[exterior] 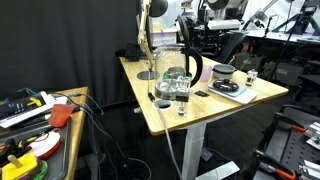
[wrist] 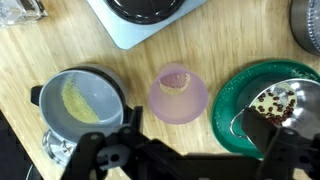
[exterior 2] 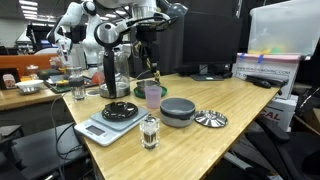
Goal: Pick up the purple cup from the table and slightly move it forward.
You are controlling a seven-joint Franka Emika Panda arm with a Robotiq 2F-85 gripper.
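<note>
The purple cup [wrist: 178, 93] stands upright on the light wood table [exterior 2: 250, 110]. In the wrist view it sits in the middle, seen from above. It also shows in an exterior view [exterior 2: 152, 95], near the table's middle. My gripper [wrist: 200, 140] hovers above the cup, slightly to one side, with its dark fingers wide apart and nothing between them. In an exterior view the gripper [exterior 2: 146, 60] hangs a short way above the cup without touching it.
A green plate holding a metal bowl with beans [wrist: 268, 100] lies close beside the cup. A grey pot with yellow contents [wrist: 80, 97] stands on its other side. A scale [exterior 2: 112, 122], a grey bowl [exterior 2: 178, 110], a glass jar [exterior 2: 150, 131] and a metal lid [exterior 2: 211, 119] are nearby.
</note>
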